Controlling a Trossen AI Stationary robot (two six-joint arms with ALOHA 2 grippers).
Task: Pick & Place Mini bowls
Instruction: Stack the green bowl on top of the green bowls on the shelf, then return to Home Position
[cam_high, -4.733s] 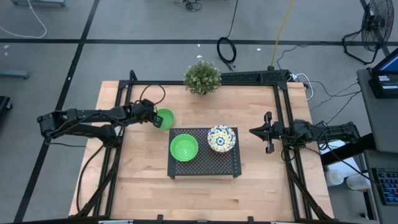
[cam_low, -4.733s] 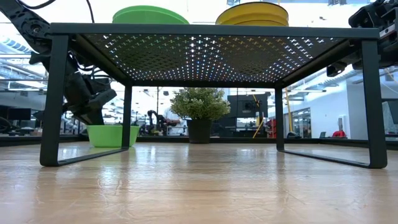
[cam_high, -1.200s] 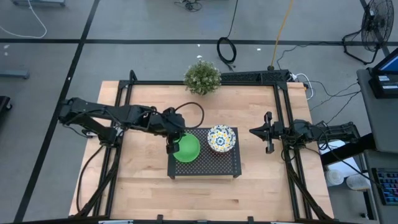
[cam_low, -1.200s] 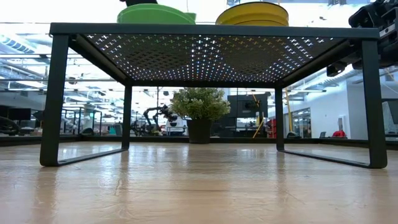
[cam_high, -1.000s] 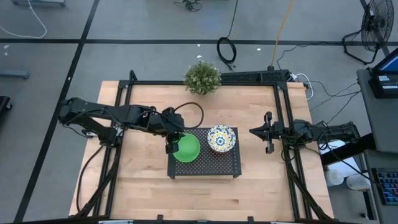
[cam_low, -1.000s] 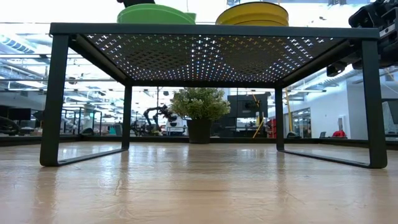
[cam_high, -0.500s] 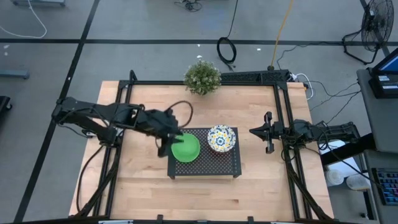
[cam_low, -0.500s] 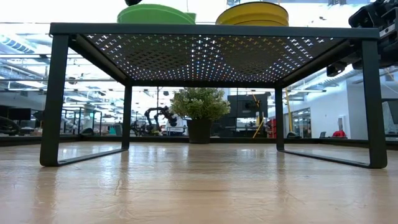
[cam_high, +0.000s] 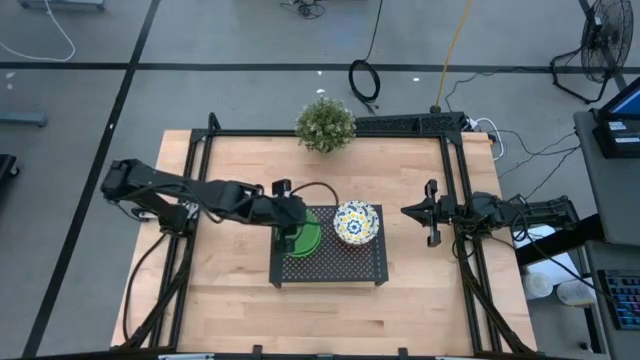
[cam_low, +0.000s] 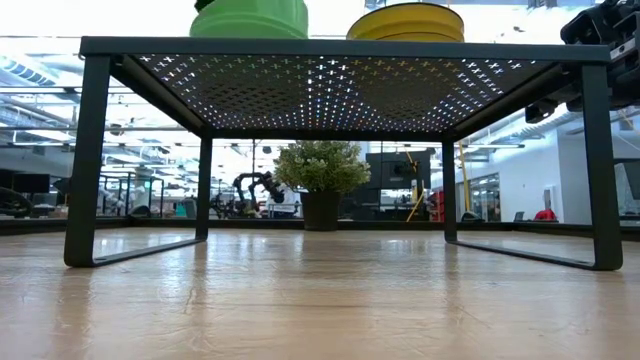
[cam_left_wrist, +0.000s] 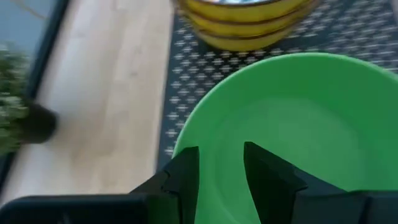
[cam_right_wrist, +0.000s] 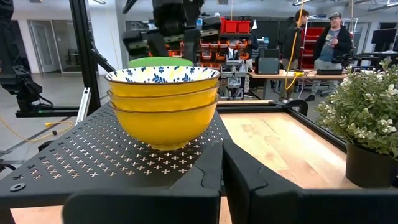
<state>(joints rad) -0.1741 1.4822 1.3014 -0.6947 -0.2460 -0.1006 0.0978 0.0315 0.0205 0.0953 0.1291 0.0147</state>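
The left claw (cam_high: 292, 236) hangs over the left part of the black perforated rack (cam_high: 328, 270) at mid-table (cam_high: 420, 310), right above the green bowls (cam_high: 306, 234); in the left wrist view its fingers (cam_left_wrist: 186, 177) stand a little apart with the near rim of the green bowl (cam_left_wrist: 298, 130) running between them, though whether they press on that rim cannot be told; in the low view the green bowls (cam_low: 250, 18) show as a stack on the rack's (cam_low: 330, 46) top, at its left; just beside them to the right, apart from them, sits the stack of patterned bowls (cam_high: 356, 222), white with blue and yellow inside, yellow outside (cam_right_wrist: 163, 106); three are nested there in the right wrist view; the right claw (cam_high: 429, 214) waits level at the table's right edge, well apart from the rack, pointing at the patterned stack, its fingers (cam_right_wrist: 205, 174) pressed nearly together and holding nothing; a potted plant (cam_high: 325, 124) stands at the far edge of the table; two people (cam_right_wrist: 329, 43) stand in the room beyond.
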